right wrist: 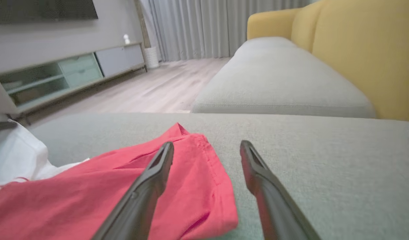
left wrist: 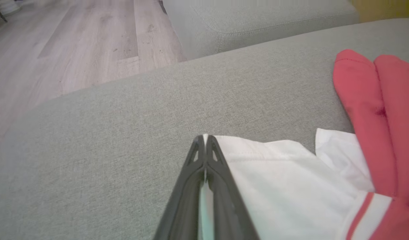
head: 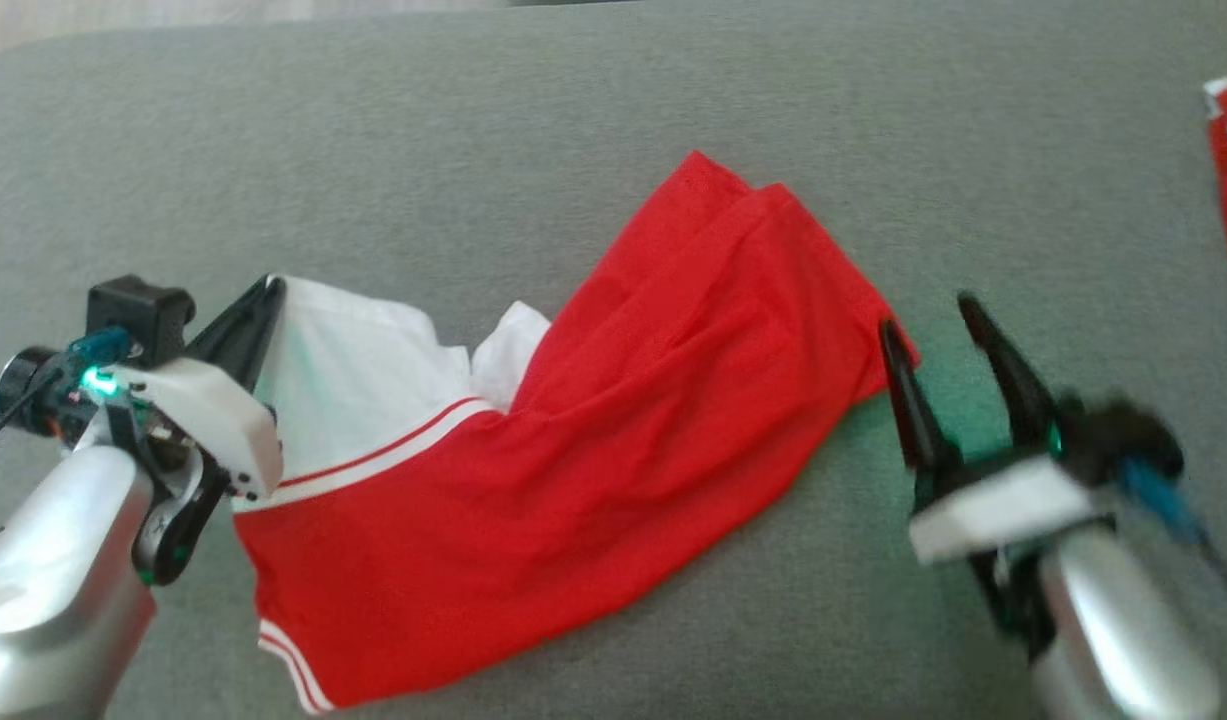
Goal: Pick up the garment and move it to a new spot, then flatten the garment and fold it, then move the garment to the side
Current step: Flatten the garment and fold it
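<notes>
The garment [head: 573, 430] lies rumpled on the cushion [head: 473, 150], neither flat nor folded, my left gripper [head: 270, 292] clenched on its white left corner, my right gripper [head: 928, 318] spread wide by its red right hem; flattening, folding and shifting aside are left.

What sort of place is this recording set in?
Most likely a home living room: the garment lies on a grey upholstered seat, with a yellow sofa back, a low media cabinet, curtains and a wood floor nearby.
</notes>
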